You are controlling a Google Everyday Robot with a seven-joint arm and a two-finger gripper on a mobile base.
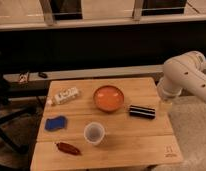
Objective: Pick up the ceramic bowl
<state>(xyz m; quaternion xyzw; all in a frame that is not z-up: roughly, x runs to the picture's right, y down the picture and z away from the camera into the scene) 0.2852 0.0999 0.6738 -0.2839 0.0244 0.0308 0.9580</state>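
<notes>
You see the cup (94,133) near the worktop (146,145) front, nothing visible inside. Beyond it the bowl (108,97) sits mid-worktop, also empty. The pincer (165,104) hangs at the right edge, spread wide, gripping nothing. A dark wall (96,47) stands behind.

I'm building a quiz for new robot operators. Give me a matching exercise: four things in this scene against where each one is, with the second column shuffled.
Things:
1. ceramic bowl
2. white cup
3. blue object
4. gripper

Places:
A. by the right edge of the table, holding nothing
B. front half, near the centre
C. left side
D. back half, left of the black box

Pairs: 1-D, 2-B, 3-C, 4-A
</notes>
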